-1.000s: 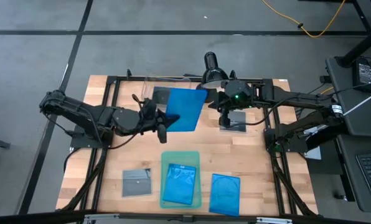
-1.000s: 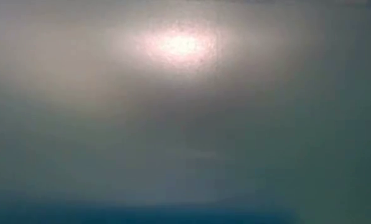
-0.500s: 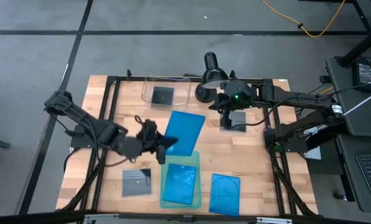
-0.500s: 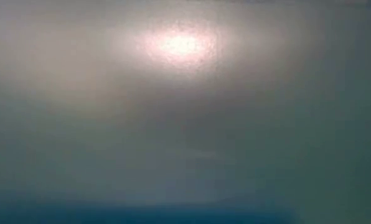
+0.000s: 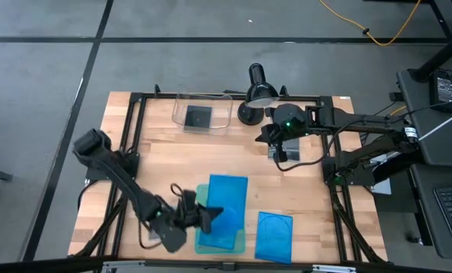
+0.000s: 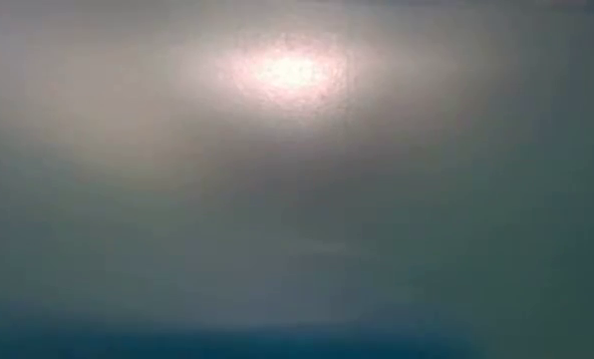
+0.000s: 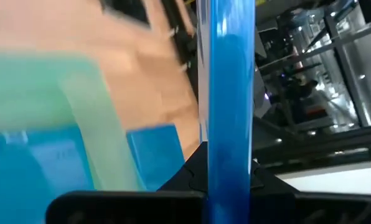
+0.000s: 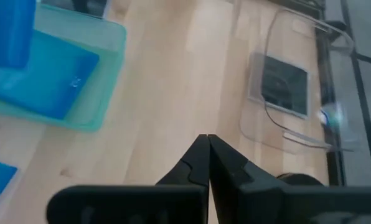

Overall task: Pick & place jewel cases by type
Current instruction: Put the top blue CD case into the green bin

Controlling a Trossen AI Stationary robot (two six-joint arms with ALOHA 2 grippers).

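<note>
Blue jewel case (image 5: 227, 199) edge-on between left gripper's (image 5: 208, 219) fingers (image 7: 173, 186).

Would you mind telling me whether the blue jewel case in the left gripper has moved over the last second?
Yes. The blue jewel case in the left gripper has travelled from beside the clear bin to above the pale-green tray.

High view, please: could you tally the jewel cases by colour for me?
Blue jewel cases: 3
Grey-to-black jewel cases: 3, one partly under the left arm
Total: 6
</note>
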